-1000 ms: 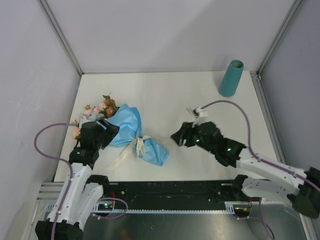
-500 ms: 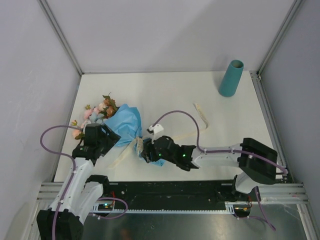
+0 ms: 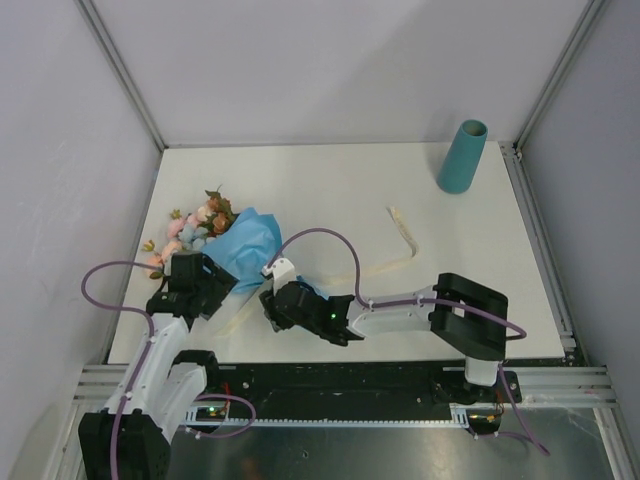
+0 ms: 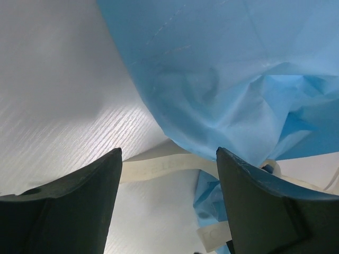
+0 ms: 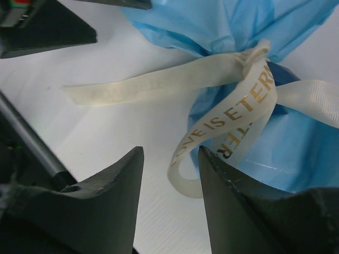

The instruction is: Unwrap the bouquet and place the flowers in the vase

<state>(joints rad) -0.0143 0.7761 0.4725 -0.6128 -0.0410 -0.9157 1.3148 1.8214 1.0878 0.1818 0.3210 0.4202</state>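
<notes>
A: Nearest the arm bases, what do we mark first?

B: We mark the two grippers, both low over the tied waist of the bouquet (image 3: pixel 250 245) on the white table (image 3: pixel 330 190). The left gripper (image 3: pixel 218 275) has its jaws wide apart with nothing between them. In its wrist view we look past the fingers (image 4: pixel 69 206) onto the edge of the light blue paper (image 4: pixel 212 79) and a flat tail of cream ribbon (image 4: pixel 159 166).

A: And the right gripper (image 3: pixel 270 302)?

B: Its jaws are parted more narrowly and grip nothing. In its wrist view a gold-lettered loop of the ribbon shows in the gap between the fingers (image 5: pixel 95 206). Whether it touches either finger we cannot tell.

A: Farther out?

B: The paper fans toward the far left, and the flowers (image 3: pixel 200 225), pink, pale blue and rust, stick out of its far end near the table's left edge. Right of the bouquet a bent cream strip (image 3: pixel 405 250) lies flat. The right arm covers its near end, so we cannot tell whether it joins the tie. The vase (image 3: pixel 462 157) stands upright in the far right corner, well apart from the bouquet.
</notes>
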